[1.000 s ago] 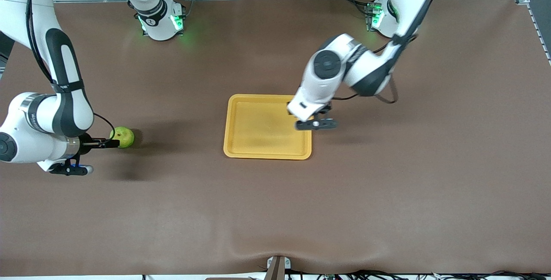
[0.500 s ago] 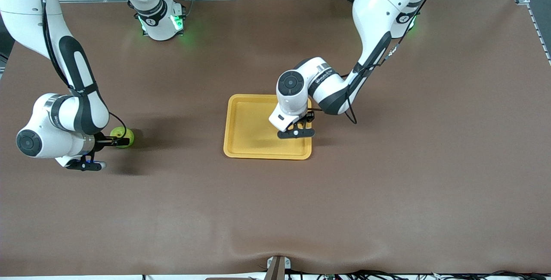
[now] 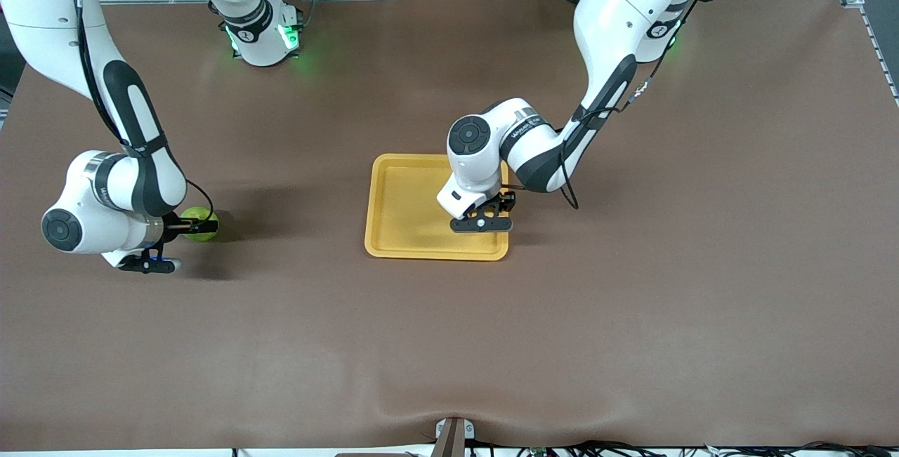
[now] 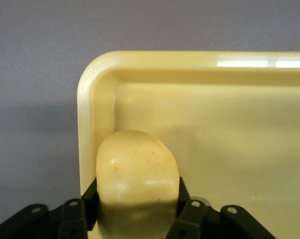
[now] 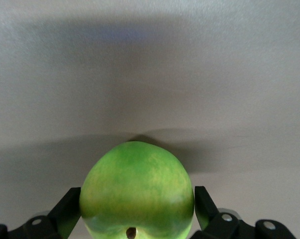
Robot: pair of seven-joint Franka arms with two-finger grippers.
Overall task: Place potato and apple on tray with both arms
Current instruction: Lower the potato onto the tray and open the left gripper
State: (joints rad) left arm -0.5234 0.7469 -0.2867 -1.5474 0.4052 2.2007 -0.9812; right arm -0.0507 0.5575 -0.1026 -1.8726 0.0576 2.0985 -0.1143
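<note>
The yellow-orange tray lies in the middle of the table. My left gripper is low over the tray's corner that is nearer the front camera, toward the left arm's end. It is shut on the pale-yellow potato, which the wrist hides in the front view. In the left wrist view the potato hangs just inside the tray's rim. The green apple sits on the table toward the right arm's end. My right gripper is open around it, one finger on each side of the apple.
The brown table mat spreads wide around the tray. The two arm bases with green lights stand along the table edge farthest from the front camera. Cables and racks lie past that edge.
My left gripper has carried the potato lower. My right gripper has slid forward so its fingers flank the apple, which has not moved.
</note>
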